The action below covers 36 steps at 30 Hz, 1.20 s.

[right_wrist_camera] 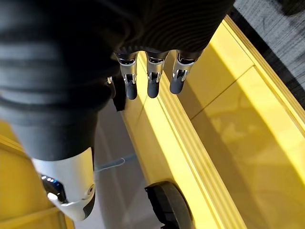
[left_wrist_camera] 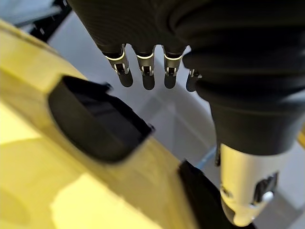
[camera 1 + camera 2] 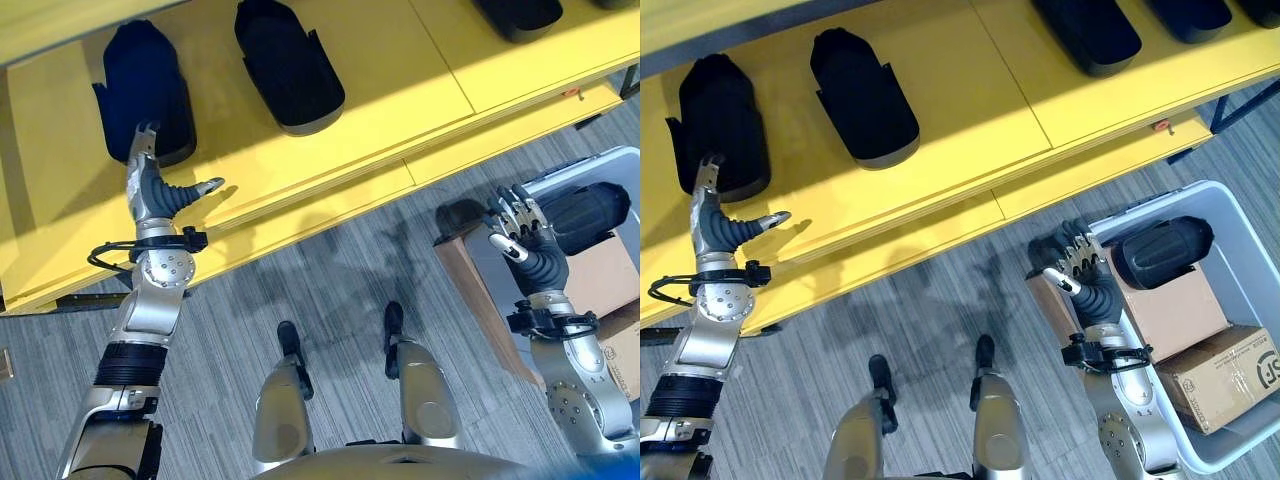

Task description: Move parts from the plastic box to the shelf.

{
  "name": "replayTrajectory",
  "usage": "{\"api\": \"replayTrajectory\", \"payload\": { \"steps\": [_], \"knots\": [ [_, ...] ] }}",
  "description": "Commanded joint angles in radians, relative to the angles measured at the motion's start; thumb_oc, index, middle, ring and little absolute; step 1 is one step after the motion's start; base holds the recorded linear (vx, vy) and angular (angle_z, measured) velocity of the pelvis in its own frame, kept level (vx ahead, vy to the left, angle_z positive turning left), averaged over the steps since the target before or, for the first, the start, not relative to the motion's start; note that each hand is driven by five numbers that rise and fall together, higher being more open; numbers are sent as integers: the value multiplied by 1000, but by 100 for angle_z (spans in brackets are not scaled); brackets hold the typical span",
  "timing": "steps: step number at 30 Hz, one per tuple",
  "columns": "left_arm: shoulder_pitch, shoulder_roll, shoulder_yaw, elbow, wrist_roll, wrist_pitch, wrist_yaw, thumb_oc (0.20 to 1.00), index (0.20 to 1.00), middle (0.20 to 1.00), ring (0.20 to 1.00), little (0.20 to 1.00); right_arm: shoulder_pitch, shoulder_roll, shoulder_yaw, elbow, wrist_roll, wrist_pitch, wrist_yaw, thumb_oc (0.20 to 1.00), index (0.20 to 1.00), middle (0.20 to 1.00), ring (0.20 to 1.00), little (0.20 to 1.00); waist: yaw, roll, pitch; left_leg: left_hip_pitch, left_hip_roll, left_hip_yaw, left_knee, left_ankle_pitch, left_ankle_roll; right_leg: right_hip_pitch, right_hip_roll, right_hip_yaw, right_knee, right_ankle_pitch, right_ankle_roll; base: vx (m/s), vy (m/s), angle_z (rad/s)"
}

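A black part lies at the left of the yellow shelf. My left hand is at its near end, open, fingers straight and thumb spread aside, holding nothing; the left wrist view shows the fingers just off that part. Another black part rests in the pale plastic box on the floor at the right. Over the box's left edge my right hand hovers open and empty beside that part.
More black parts lie in a row further along the shelf. Inside the plastic box are a flat cardboard sheet and a cardboard carton. Grey carpet runs between shelf and box.
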Motion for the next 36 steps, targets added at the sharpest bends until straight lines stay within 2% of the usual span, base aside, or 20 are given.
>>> {"api": "replayTrajectory", "payload": {
  "steps": [1,6,17,36],
  "knots": [
    [-5,92,47,13,70,-6,52,1000,1000,1000,1000,1000,-8,-6,-31,-52,28,-70,-1,1000,1000,1000,1000,1000,-4,-24,-31,-24,23,-21,115,-67,-5,49,-33,20,48,-59,46,85,24,1],
    [-21,136,39,62,95,13,34,1000,1000,1000,1000,1000,-15,-19,-27,-49,30,-68,2,1000,1000,1000,1000,1000,-4,-25,-23,-37,18,-22,124,-72,-2,41,-38,20,52,-57,48,17,6,0],
    [-187,254,-69,237,102,51,2,1000,1000,1000,1000,1000,-14,-45,-11,-66,25,-62,19,1000,1000,1000,1000,1000,-16,-37,5,-86,14,-23,143,-71,5,0,-40,23,54,-43,52,-4,8,2],
    [-344,309,-171,432,-1,51,-43,1000,1000,1000,1000,1000,24,-51,-7,-83,16,-67,37,1000,1000,1000,1000,1000,-32,-48,30,-136,14,-20,179,-83,12,-52,-39,37,74,-37,53,0,0,0]
  ]
}}
